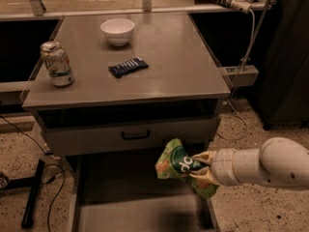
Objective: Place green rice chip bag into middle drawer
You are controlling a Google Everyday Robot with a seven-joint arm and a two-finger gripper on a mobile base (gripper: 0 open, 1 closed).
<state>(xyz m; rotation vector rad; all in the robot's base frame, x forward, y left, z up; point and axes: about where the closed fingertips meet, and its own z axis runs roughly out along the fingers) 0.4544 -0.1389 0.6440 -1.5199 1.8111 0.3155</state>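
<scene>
My gripper [199, 167] comes in from the right on a white arm and is shut on the green rice chip bag [176, 166], a crinkled bright green bag with white letters on a dark circle. It holds the bag in the air above the right part of the open middle drawer [140, 216], whose flat grey floor shows below. The bag hangs just below the grey drawer front with the black handle [135, 135].
On the cabinet top stand a white bowl [118, 31], a soda can [56, 64] and a small dark blue packet [128, 66]. A black stand and cables [34, 192] lie on the floor at left. A power strip and cord [236, 4] hang at right.
</scene>
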